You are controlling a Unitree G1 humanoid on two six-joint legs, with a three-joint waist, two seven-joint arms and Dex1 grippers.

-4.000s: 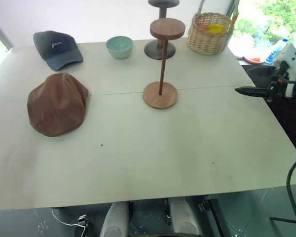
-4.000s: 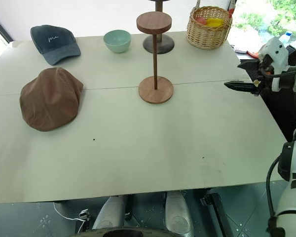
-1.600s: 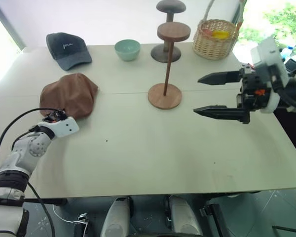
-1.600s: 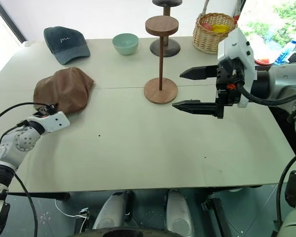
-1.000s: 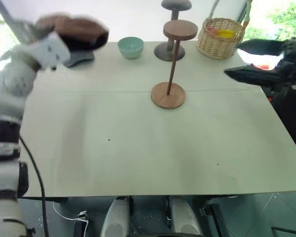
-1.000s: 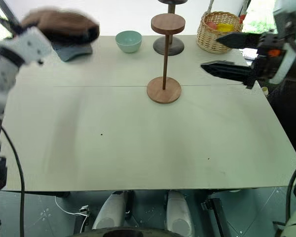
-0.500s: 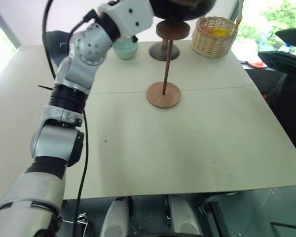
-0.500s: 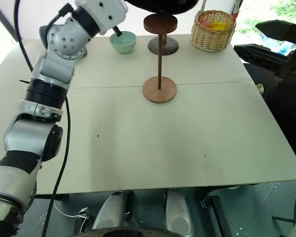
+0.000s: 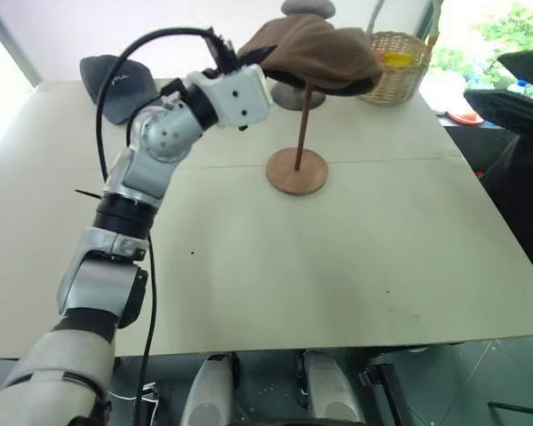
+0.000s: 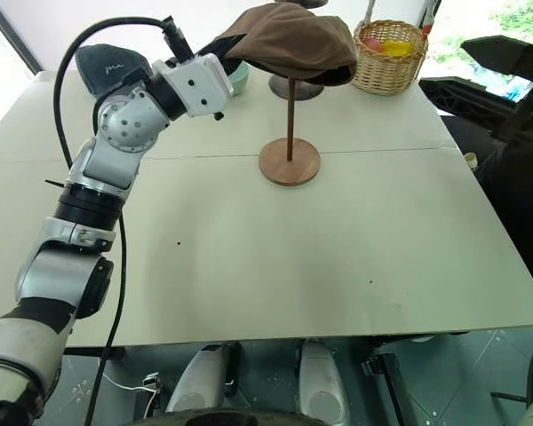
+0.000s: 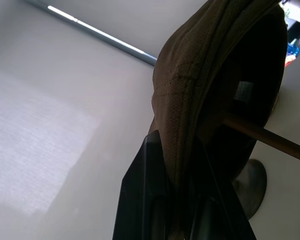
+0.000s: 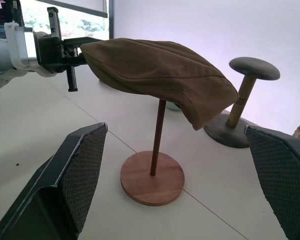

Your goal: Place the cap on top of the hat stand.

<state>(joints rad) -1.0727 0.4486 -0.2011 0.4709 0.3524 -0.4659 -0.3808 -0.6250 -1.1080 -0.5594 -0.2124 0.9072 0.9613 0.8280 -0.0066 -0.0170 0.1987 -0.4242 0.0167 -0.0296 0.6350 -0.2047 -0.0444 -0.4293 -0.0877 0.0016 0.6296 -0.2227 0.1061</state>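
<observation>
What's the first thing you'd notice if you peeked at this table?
The floppy brown cap hanging in the air over the tall, thin hat stand in the middle of the table, pinched at one edge by the robot's left claw. The cap hides the stand's top. After that, the right claw, spread wide open on the right side, and the woven basket at the table's far right corner.

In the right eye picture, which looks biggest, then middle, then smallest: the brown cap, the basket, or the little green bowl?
1. The brown cap looks biggest.
2. The basket looks smaller.
3. The green bowl looks smallest, though the robot's left hand hides most of it, so that is unsure.
The cap is held up nearer the camera, which makes it look larger.
</observation>
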